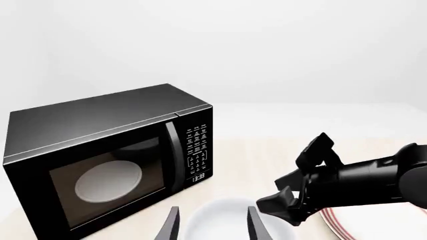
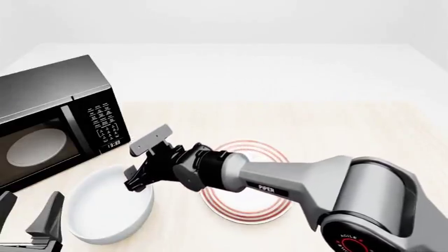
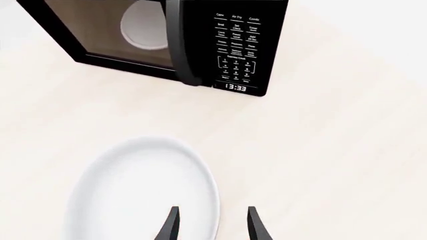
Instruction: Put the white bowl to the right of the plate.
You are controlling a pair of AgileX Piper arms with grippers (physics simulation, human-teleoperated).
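Two grippers near plain glossy white bowl (image 2: 110,205), which sits left of flat red-ringed plate (image 2: 245,181), before black microwave (image 2: 52,123). Right gripper (image 2: 144,163) closer, jaws parted, empty, straddling bowl's plate-side rim. Left gripper (image 2: 31,218) parted, empty, beside bowl's near-left edge.

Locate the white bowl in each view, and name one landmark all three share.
Front view: white bowl at lower left, left of the plate.
Left wrist view: bottom centre, between the fingers.
Right wrist view: lower left.
Shared landmark: the black microwave, clock reading 13:33.
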